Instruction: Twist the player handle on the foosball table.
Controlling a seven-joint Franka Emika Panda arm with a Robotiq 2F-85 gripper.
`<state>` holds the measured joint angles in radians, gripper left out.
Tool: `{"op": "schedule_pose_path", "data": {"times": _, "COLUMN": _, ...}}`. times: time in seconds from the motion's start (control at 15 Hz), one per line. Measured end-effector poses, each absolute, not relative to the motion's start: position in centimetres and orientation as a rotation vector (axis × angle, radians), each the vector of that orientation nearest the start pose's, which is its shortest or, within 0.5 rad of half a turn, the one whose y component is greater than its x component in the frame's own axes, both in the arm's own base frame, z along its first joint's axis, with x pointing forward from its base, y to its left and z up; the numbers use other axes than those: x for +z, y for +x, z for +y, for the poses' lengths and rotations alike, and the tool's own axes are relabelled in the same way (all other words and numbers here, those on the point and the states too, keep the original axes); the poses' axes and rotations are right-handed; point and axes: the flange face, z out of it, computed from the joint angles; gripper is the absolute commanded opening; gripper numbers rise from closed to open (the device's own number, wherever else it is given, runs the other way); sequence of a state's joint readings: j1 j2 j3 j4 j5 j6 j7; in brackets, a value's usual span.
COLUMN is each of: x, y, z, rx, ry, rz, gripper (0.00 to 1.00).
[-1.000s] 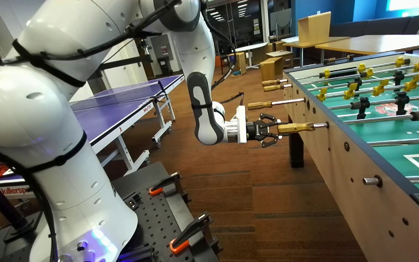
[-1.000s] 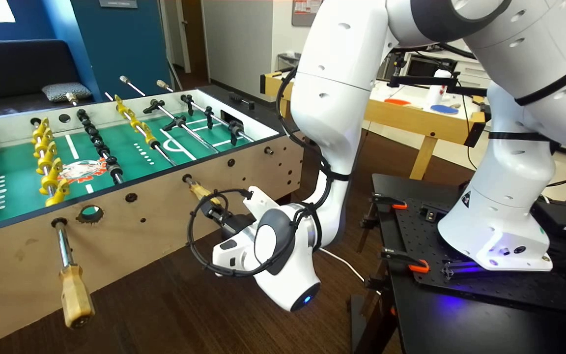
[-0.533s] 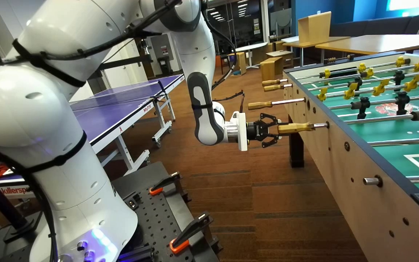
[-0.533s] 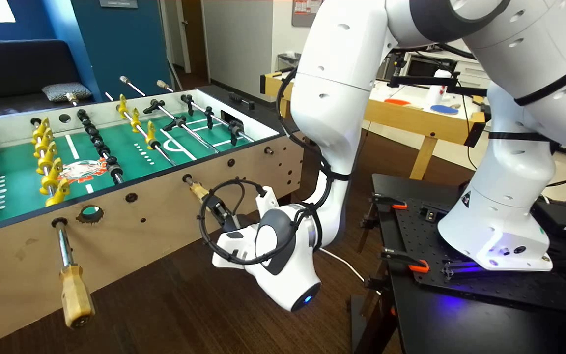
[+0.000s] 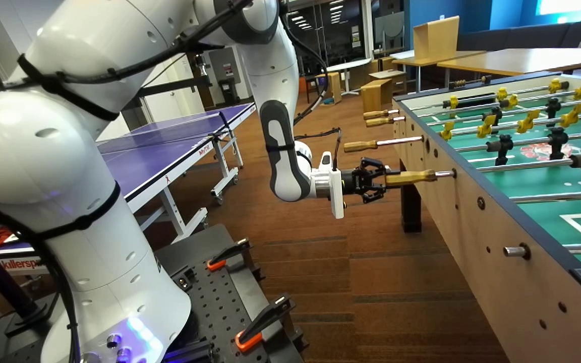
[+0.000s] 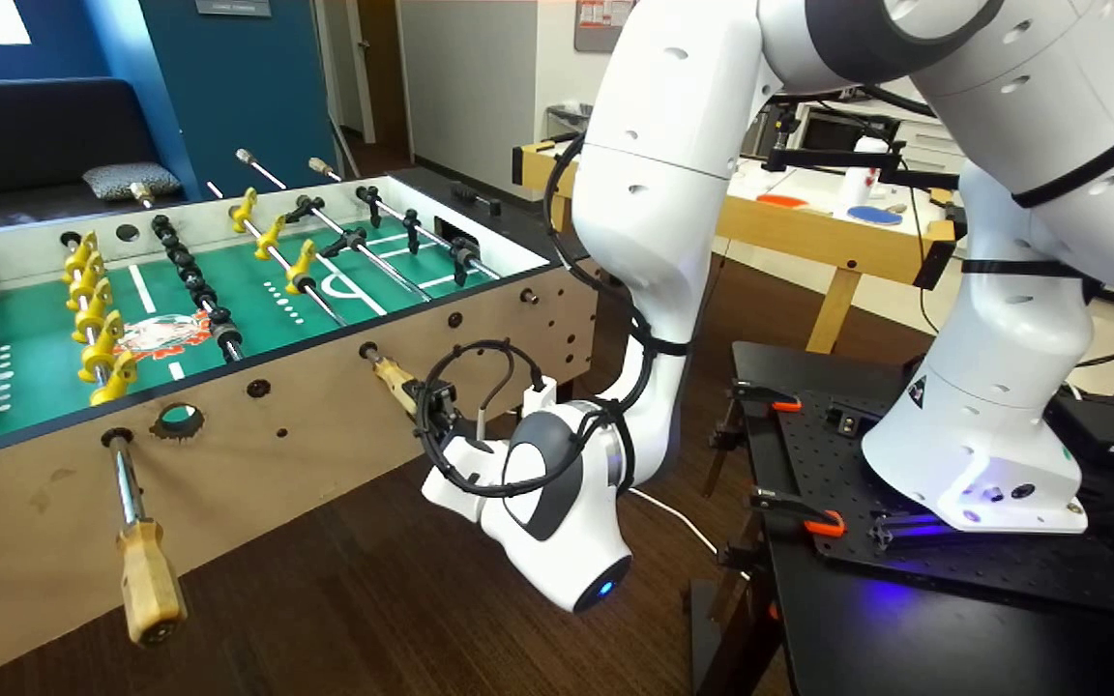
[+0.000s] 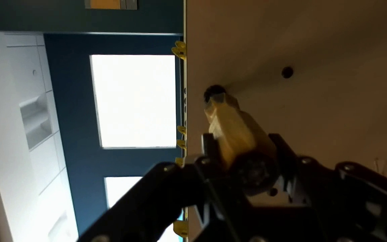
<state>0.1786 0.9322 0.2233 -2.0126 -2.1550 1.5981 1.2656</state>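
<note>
The foosball table (image 5: 477, 247) has a tan side wall, also in an exterior view (image 6: 277, 474). A yellow wooden handle (image 5: 411, 177) sticks out of it on a metal rod; it also shows in an exterior view (image 6: 389, 375) and in the wrist view (image 7: 235, 134). My black gripper (image 5: 385, 180) is closed around the outer end of this handle, one finger on each side; it also shows in the wrist view (image 7: 244, 148). The rod's yellow players (image 6: 269, 238) are tilted. The fingers are partly hidden by the cable in an exterior view (image 6: 429, 401).
Another wooden handle (image 5: 361, 146) sticks out nearby, also in an exterior view (image 6: 151, 580). A bare rod end (image 5: 515, 250) protrudes from the wall. A looped black cable (image 6: 489, 488) hangs at the wrist. A purple ping-pong table (image 5: 164, 151) stands behind the arm.
My wrist has rotated about the handle's axis, with the camera mount and cable turning too. The rod's yellow players have swung from one tilt through upright to another. The handle stays between the fingers.
</note>
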Motion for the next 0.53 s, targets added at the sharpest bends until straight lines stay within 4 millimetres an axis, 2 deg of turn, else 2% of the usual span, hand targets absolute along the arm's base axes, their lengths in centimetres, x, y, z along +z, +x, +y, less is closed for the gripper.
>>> {"op": "schedule_pose_path", "data": {"times": 0.53, "x": 1.28, "y": 52.03, "z": 13.61, "rx": 0.897, "ry": 1.636, "rz": 0.503, "gripper": 0.17}}
